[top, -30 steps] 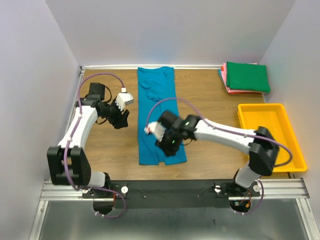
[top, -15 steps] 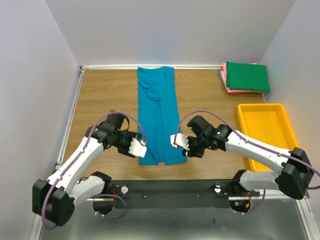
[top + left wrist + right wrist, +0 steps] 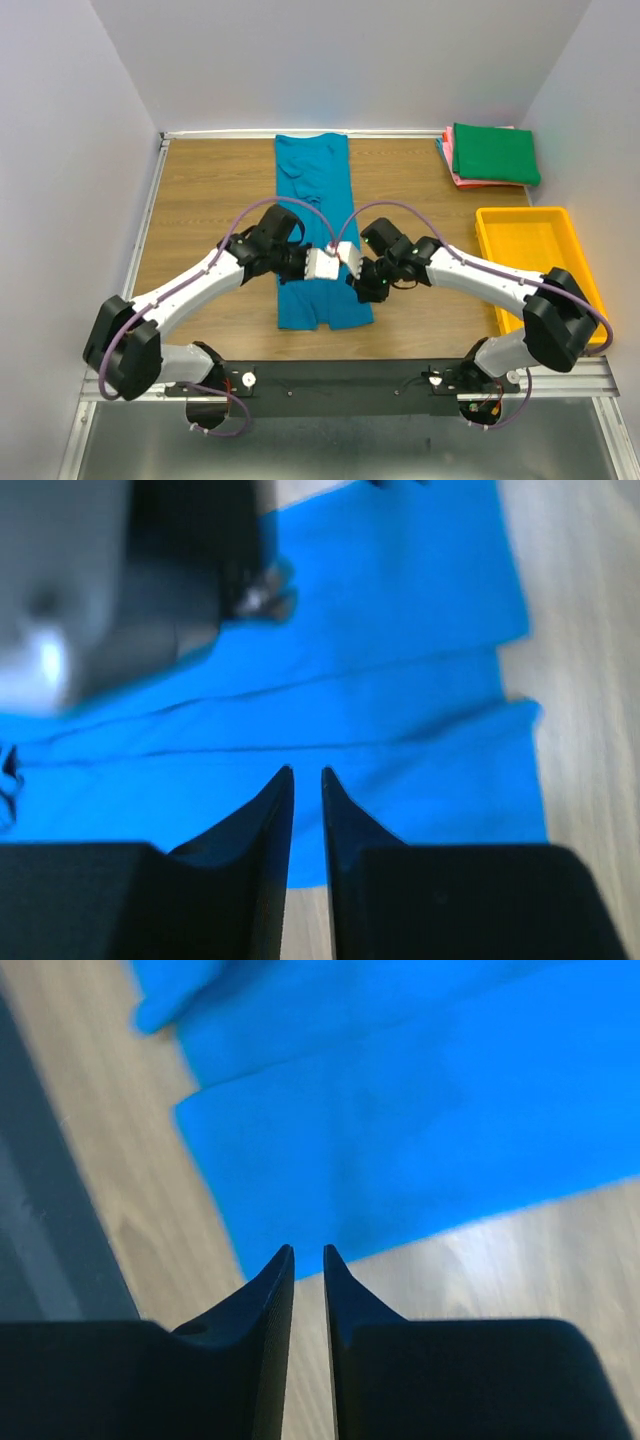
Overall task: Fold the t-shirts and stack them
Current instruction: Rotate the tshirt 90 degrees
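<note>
A teal-blue t-shirt (image 3: 315,200) lies as a long narrow strip down the middle of the table, sleeves folded in. Both arms reach over its near half. My left gripper (image 3: 295,273) hovers above the cloth by its left edge; in the left wrist view the gripper (image 3: 307,770) shows a narrow slit with nothing in it, teal shirt (image 3: 400,680) beneath. My right gripper (image 3: 367,287) hangs over the shirt's right edge; in the right wrist view the gripper (image 3: 308,1248) is likewise narrowly open and empty, tips at the shirt's (image 3: 400,1110) border with the wood.
At the back right a folded dark green t-shirt (image 3: 495,152) tops a stack of pink ones (image 3: 452,168). A yellow tray (image 3: 592,300) stands at the right edge. The black rail (image 3: 350,380) runs along the near edge.
Both arms swung inward from the shirt's near corners to over its lower middle, wrists now nearly touching. Both pairs of jaws have narrowed.
</note>
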Controlling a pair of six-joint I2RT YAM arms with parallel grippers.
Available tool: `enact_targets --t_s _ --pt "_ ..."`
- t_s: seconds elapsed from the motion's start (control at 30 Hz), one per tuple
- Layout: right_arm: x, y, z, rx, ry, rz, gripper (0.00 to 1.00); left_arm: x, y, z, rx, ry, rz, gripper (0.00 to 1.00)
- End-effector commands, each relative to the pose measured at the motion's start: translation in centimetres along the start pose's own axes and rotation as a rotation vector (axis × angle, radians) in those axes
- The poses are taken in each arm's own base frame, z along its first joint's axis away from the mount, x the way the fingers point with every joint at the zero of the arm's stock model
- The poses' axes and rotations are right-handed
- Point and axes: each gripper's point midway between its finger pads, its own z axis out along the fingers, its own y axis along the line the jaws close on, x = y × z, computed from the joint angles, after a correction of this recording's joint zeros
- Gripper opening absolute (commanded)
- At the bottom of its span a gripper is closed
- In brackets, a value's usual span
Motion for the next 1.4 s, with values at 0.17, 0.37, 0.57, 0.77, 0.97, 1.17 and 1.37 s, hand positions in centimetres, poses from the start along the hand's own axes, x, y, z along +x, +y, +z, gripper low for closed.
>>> enact_targets --t_s 0.17,0.37,0.57,0.77,0.97,1.17,1.37 --pt "-2.5 -6.0 -2.2 0.075 -0.209 0.49 0.23 1.1 9.0 -1.3 -0.271 -0.148 -0.682 0.15" --pt "-1.6 -7.9 -1.1 0.07 -0.212 0.688 0.24 5.4 11.4 1.9 -0.341 0.0 -1.033 0.15" --pt "-1.7 -8.2 0.0 0.022 -0.211 0.787 0.25 8.8 12.9 4.8 -0.395 0.112 -1.17 0.18" --pt "-2.7 -8.1 -0.5 0.006 -0.242 0.78 0.28 10.0 12.8 6.3 -0.406 0.171 -1.19 0.2" --pt "-2.3 -7.5 -0.3 -0.014 -0.238 0.781 0.29 9.9 12.8 6.9 -0.426 0.196 -1.173 0.28" --pt "-2.3 -7.3 -0.5 -0.013 -0.244 0.773 0.3 10.6 12.5 7.7 -0.433 0.241 -1.168 0.31" --pt "-2.2 -7.2 -0.5 -0.012 -0.245 0.769 0.3 11.2 12.2 8.2 -0.42 0.265 -1.172 0.27"
